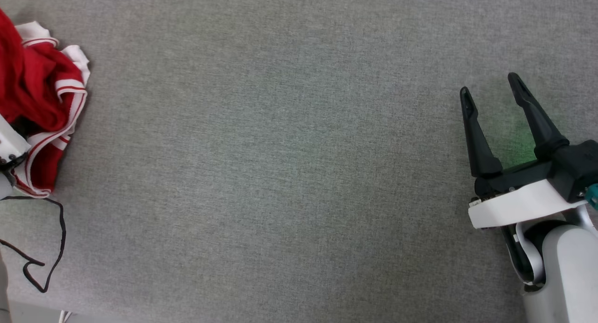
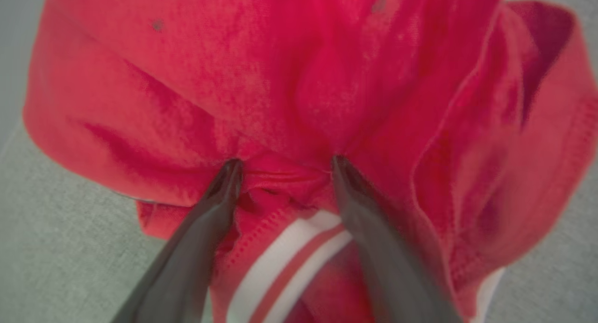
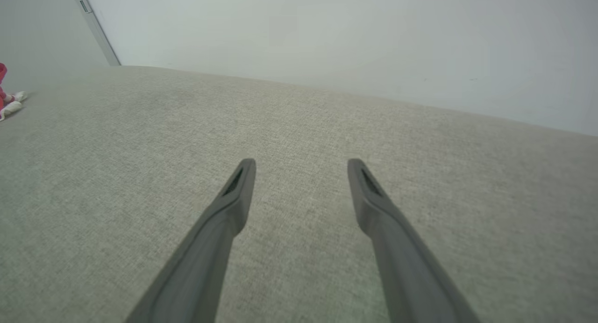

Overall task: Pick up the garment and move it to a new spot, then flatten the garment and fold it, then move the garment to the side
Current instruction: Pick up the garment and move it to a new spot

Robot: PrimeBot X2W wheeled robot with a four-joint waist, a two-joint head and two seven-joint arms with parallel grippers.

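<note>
Far left of the head view, the garment (image 1: 37, 94) sits as a crumpled heap at the edge of the grey cloth surface (image 1: 289, 164), red body bunched up and white sleeve bits poking out on top. My left gripper (image 2: 285, 165) is right on it: in the left wrist view the jaws are spread wide, both tips pressed into the red fabric with a small fold and the striped trim (image 2: 289, 257) between them. They are not closed on it, so I count no grasp. A loose black cable (image 1: 56, 239) lies on the surface just below the heap. The middle of the surface is bare. Over on the right, my right gripper (image 1: 489, 83) is well apart from the garment, jaws wide, nothing between them, above plain cloth with a pale wall (image 3: 327, 33) behind in its wrist view. Progress as I judge it: very early, at the first pick. Nothing lifted, moved, flattened or folded. Left to do: pinch, carry it over, spread, fold, shift aside.
</note>
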